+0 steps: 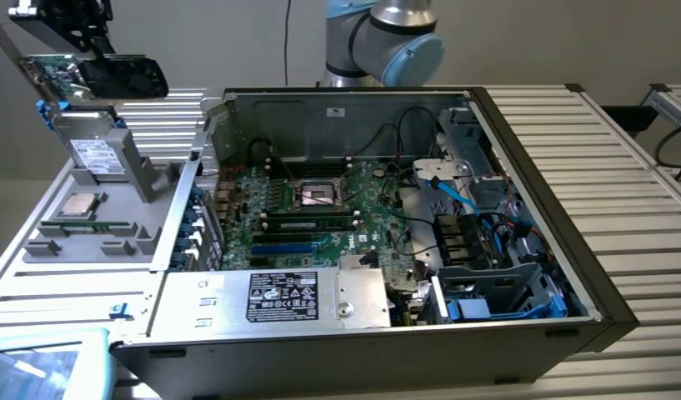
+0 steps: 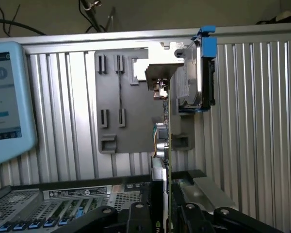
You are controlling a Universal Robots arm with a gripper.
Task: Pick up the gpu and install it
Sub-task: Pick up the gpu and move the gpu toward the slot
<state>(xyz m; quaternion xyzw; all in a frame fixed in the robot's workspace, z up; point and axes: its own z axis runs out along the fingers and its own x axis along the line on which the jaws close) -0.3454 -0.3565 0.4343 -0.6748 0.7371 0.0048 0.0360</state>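
Black gripper (image 2: 164, 216) jaws clamp the small green-and-black gpu card (image 2: 166, 141) high beside the open grey metal computer case (image 1: 317, 125), which calls for a steady, upright carry.

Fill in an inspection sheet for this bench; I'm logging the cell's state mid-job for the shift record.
Surface: ribbed aluminium table carrying an open computer case and a grey parts tray.
Job's things: gpu held in the air over the tray, outside the case; motherboard lies in the case.
Clutter: hard drive standing in the tray; processor and memory stick lying in it; screen device at the near corner.
Grippers: gripper shut on the gpu's edge.
Cables: blue cable and black leads inside the case; black cable down the wall.
Surroundings: plain wall; robot arm behind the case.
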